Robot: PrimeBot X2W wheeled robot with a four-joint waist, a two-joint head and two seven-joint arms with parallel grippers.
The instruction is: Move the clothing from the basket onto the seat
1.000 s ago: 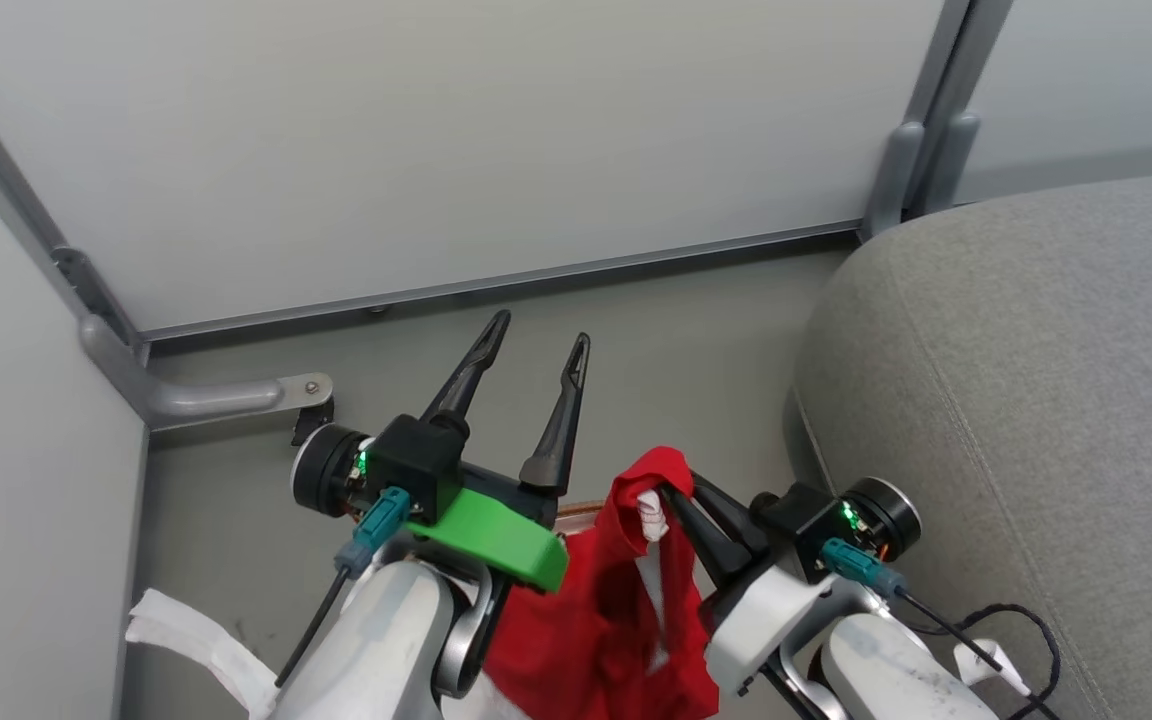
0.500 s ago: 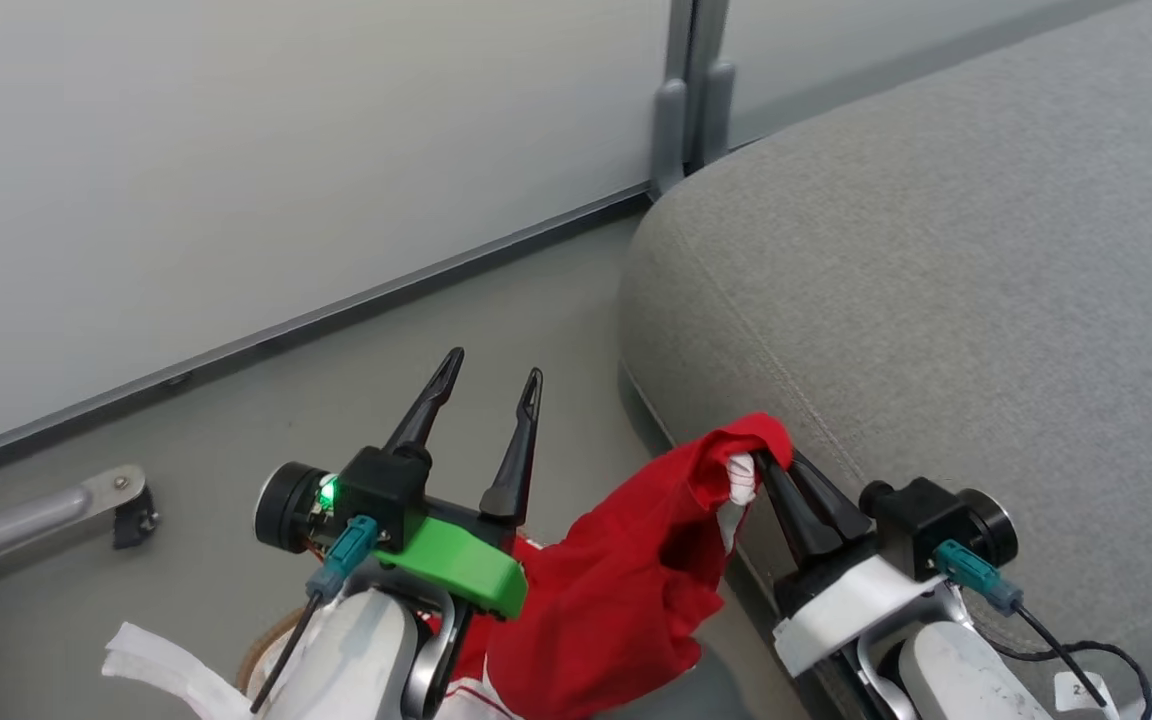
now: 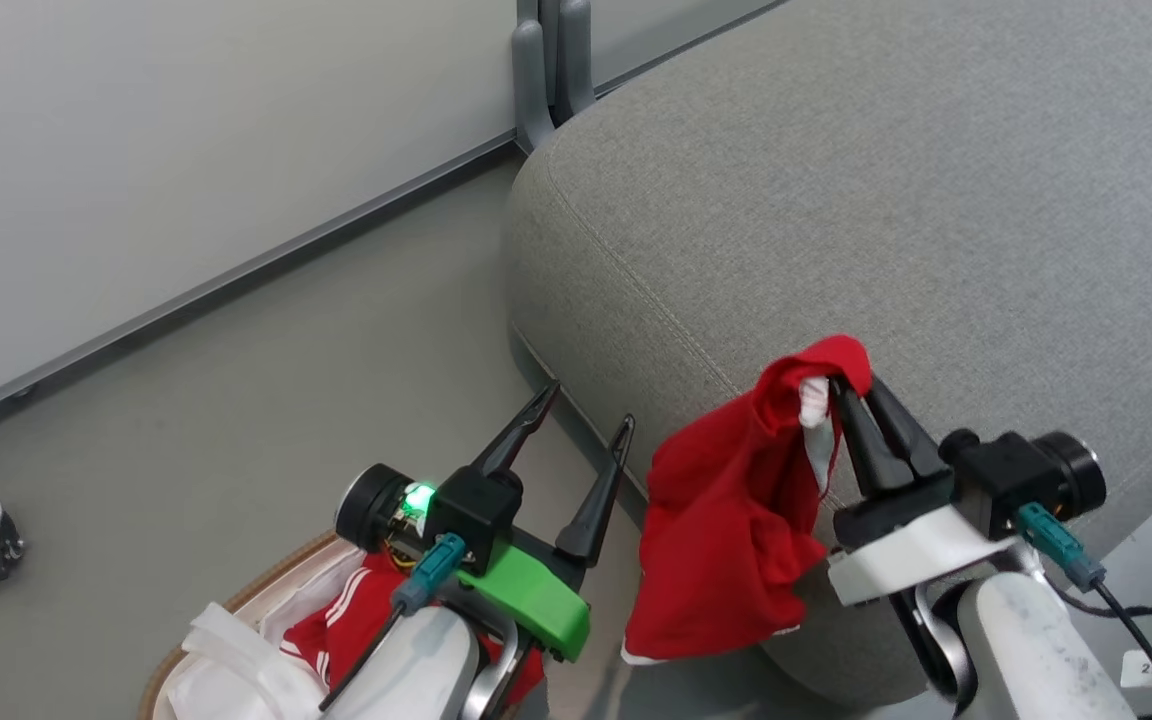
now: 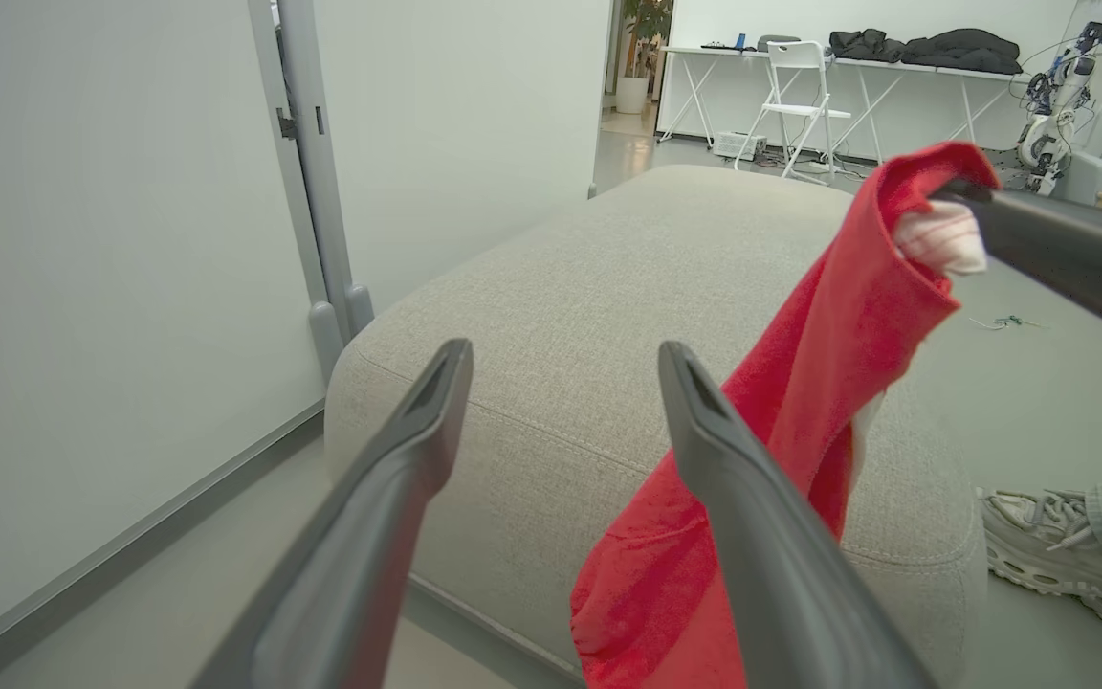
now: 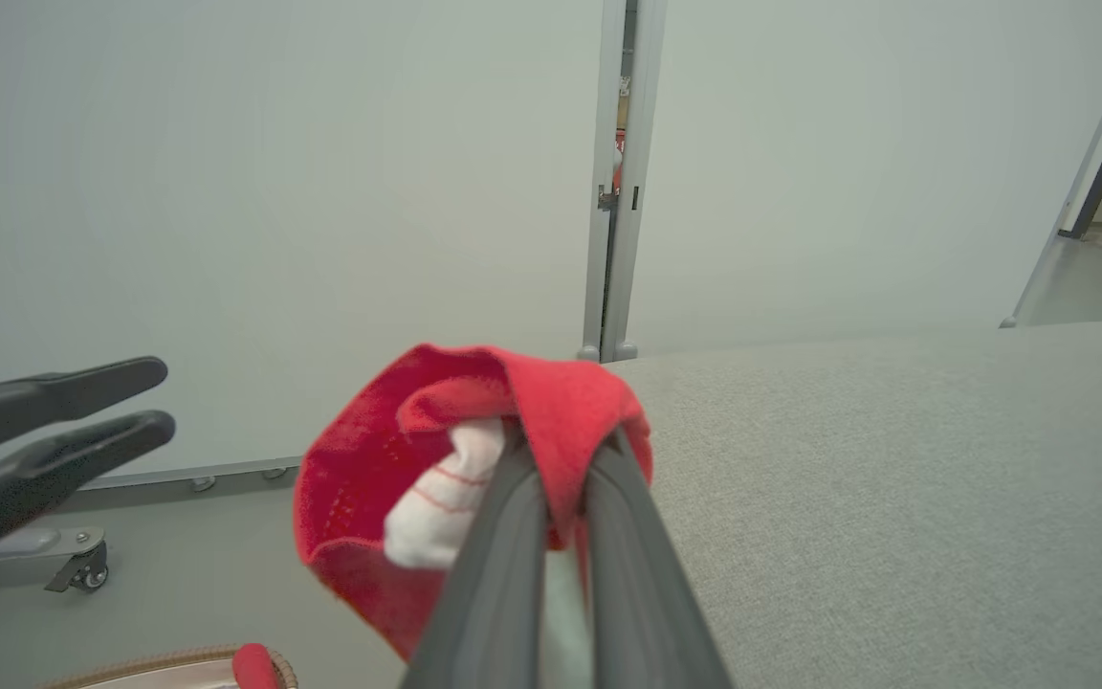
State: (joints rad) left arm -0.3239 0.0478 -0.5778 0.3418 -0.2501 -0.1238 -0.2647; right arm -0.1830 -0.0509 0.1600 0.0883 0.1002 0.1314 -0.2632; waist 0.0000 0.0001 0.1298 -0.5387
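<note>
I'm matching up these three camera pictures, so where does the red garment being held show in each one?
Head view: red garment lower centre-right, hanging from the right hand.
Left wrist view: garment right of centre, draped before the seat.
Right wrist view: garment at centre, pinched in that hand.
Shared landmark: the grey seat, alongside it in every view.

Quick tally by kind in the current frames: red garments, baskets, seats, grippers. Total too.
Red garments: 2, the held garment pinched in the right gripper and the second garment lying in the basket
Baskets: 1
Seats: 1, the seat
Grippers: 2, counting the left gripper, which is open
Total: 6
</note>
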